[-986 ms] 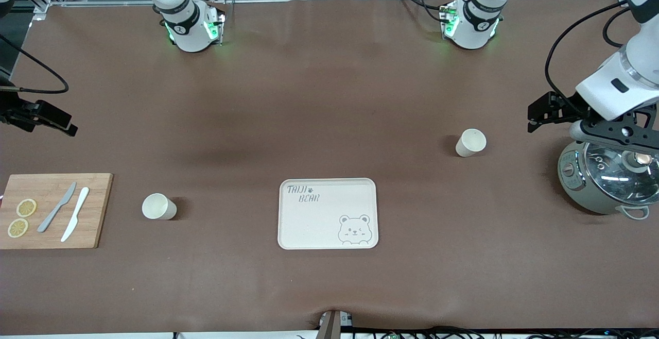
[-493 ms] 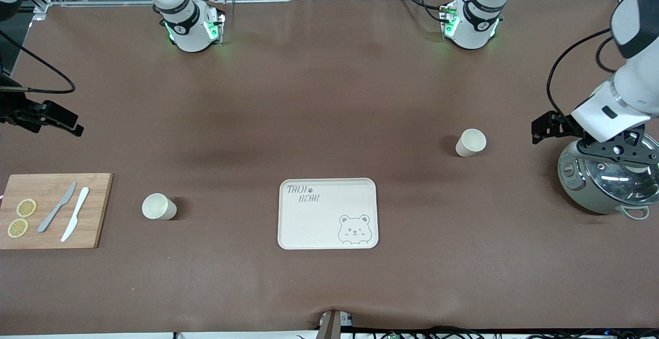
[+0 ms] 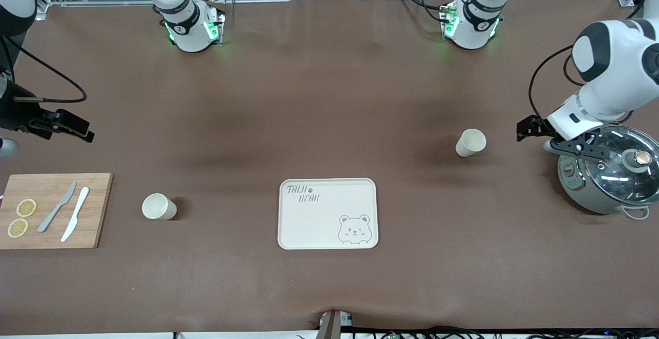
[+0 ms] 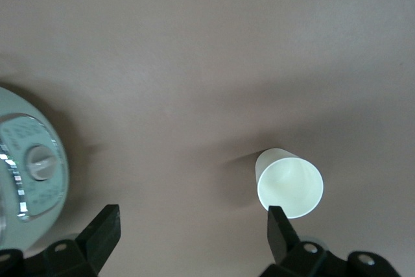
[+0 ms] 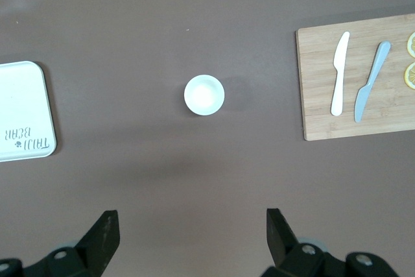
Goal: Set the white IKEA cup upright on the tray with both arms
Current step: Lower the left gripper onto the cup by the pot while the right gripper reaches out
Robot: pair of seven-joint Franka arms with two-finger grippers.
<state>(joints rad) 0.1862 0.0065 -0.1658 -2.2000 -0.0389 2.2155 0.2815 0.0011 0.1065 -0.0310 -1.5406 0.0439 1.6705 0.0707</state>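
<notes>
Two white cups stand upright on the brown table. One cup (image 3: pixel 470 142) is toward the left arm's end; it also shows in the left wrist view (image 4: pixel 290 183). The other cup (image 3: pixel 158 206) is toward the right arm's end and shows in the right wrist view (image 5: pixel 204 95). The cream tray (image 3: pixel 319 223) with the bear face lies between them, nearer the front camera, with nothing on it; its edge shows in the right wrist view (image 5: pixel 23 111). My left gripper (image 3: pixel 529 129) (image 4: pixel 191 231) is open and empty, well above the table. My right gripper (image 3: pixel 77 130) (image 5: pixel 192 231) is open and empty, high over the table.
A grey-green cooker (image 3: pixel 607 174) with a glass lid stands at the left arm's end, close under the left hand; it also shows in the left wrist view (image 4: pixel 26 167). A wooden cutting board (image 3: pixel 51 210) with two knives and lemon slices lies at the right arm's end.
My left hand has come down from high over the cooker and moved toward the cup near it. My right gripper has moved a little toward the table's middle. Cups and tray have not moved.
</notes>
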